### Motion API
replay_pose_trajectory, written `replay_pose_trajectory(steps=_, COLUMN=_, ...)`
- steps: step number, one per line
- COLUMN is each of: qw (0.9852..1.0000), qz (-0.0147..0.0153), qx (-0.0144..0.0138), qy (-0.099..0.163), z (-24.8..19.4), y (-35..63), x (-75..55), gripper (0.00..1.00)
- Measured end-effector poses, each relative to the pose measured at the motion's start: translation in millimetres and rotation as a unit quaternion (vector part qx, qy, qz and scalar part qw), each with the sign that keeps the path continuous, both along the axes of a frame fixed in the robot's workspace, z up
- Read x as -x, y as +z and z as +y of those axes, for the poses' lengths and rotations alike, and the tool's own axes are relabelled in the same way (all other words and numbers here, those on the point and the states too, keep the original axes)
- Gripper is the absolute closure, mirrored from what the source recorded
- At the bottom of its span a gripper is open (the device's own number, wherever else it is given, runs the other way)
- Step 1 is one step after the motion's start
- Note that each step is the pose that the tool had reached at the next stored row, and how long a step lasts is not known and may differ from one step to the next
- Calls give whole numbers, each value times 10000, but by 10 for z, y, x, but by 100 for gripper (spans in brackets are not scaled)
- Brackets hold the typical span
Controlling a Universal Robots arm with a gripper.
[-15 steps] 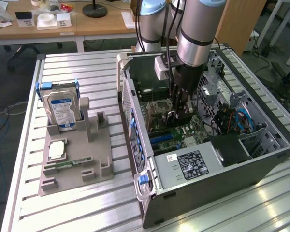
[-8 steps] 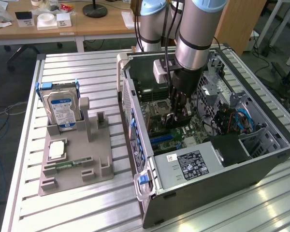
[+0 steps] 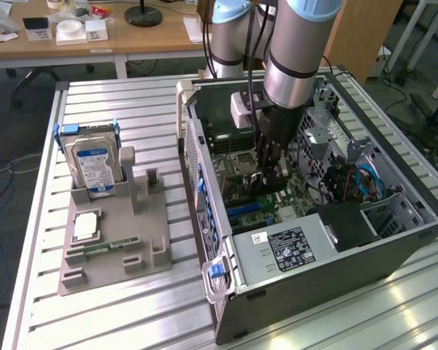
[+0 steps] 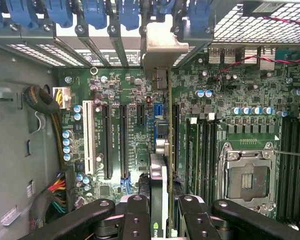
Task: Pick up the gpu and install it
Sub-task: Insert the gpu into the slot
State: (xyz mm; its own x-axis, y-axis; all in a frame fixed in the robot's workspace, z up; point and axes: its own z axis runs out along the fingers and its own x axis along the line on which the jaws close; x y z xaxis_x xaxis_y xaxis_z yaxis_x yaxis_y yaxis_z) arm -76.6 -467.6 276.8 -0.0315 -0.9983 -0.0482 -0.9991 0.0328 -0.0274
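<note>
Black gpu — green motherboard

My exterior camera sat high off the ribbed aluminium table, angled down over the whole open grey tower computer case. My wrist camera hung close inside it, facing down past the black two-fingered gripper onto the green motherboard, which both views shared.
</note>
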Motion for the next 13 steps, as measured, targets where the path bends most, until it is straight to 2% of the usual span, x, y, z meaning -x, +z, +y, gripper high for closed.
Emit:
replay_pose_trajectory(steps=9, qw=10000, qz=0, qx=0, qy=1, z=-7, y=-90, x=33, gripper=73)
replay_pose_trajectory(steps=13, qw=10000, qz=1, qx=1, qy=0, z=-7, y=-97, x=35, gripper=73)
